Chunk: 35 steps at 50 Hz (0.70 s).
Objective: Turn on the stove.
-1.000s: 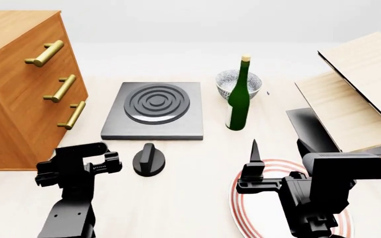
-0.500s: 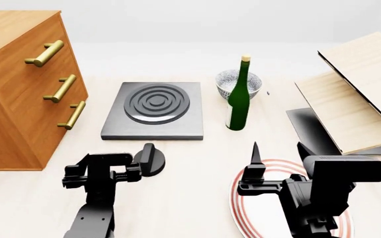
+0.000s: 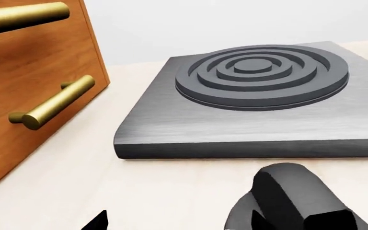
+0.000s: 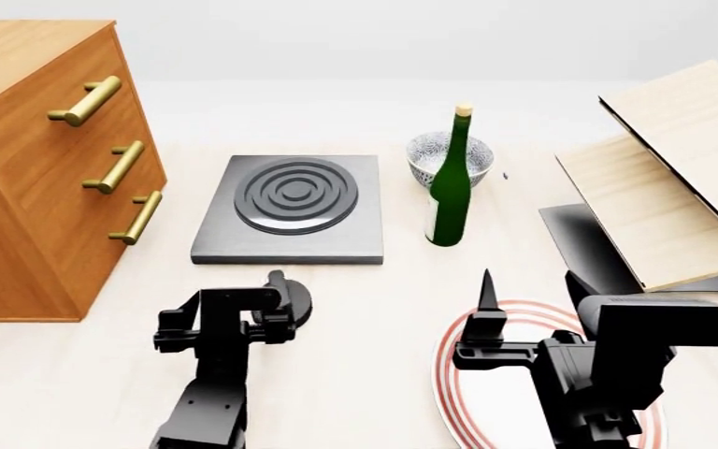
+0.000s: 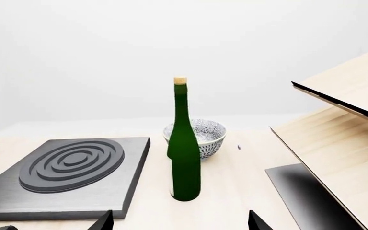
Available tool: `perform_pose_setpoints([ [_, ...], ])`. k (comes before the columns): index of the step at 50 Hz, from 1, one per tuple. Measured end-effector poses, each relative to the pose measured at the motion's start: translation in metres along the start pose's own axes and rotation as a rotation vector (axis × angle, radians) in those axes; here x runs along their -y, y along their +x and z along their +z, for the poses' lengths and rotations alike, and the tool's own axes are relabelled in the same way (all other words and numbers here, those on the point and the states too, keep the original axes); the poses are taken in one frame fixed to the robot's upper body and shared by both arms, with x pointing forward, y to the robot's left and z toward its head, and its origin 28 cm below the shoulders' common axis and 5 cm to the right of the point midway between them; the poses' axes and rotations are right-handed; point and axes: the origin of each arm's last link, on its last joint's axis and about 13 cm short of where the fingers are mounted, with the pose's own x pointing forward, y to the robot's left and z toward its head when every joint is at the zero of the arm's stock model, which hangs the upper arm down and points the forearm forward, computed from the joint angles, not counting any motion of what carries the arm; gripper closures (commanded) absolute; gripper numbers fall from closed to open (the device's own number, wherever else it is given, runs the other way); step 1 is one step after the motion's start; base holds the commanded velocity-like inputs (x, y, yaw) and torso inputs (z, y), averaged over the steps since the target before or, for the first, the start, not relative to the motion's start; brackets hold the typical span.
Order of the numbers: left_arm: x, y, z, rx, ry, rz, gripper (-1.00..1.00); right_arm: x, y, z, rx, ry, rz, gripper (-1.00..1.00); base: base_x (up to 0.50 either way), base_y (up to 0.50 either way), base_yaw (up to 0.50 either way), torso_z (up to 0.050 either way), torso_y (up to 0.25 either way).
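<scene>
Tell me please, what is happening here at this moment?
The robot is working on turning on the stove. Its left gripper is at the small black knob in front of the slab; whether the jaws grip it cannot be seen. The right gripper hovers over a red-ringed plate, holding nothing.

Countertop inventory: eight kinds of item, most of them single.
One stove (image 4: 287, 210) slab with one round burner (image 4: 294, 194); one black knob (image 4: 287, 297); one green bottle (image 4: 449, 182); one patterned bowl (image 4: 430, 154); one red-ringed plate (image 4: 459, 388); one wooden cabinet (image 4: 35, 168) showing three brass handles (image 4: 115, 166); one stand with two slanted boards (image 4: 665, 168); two grippers, the left gripper (image 4: 228, 323) and the right gripper (image 4: 496, 346).
</scene>
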Motion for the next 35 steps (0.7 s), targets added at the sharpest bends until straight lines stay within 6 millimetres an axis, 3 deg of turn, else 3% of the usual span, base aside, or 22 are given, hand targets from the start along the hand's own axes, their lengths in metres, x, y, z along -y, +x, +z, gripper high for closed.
perform_pose_setpoints([
  [9, 0.009, -0.002, 0.0, -0.026, 0.002, -0.019, -1.0, 0.001, 0.0, 0.0, 0.001, 0.003, -0.005, -1.0, 0.0, 0.0, 0.0, 0.0, 0.0],
  [16, 0.012, -0.017, 0.005, -0.043, 0.015, -0.062, -1.0, 0.002, 0.0, 0.001, 0.004, 0.007, -0.01, -1.0, 0.0, 0.0, 0.0, 0.0, 0.0],
  [24, 0.017, -0.051, 0.043, 0.004, -0.039, -0.203, -1.0, 0.003, -0.001, 0.002, 0.007, 0.012, -0.011, -1.0, 0.0, 0.0, 0.0, 0.0, 0.0],
  [35, -0.013, -0.11, 0.106, 0.073, -0.189, -0.34, -1.0, 0.002, -0.002, 0.005, 0.017, 0.012, -0.014, -1.0, 0.0, 0.0, 0.0, 0.0, 0.0],
])
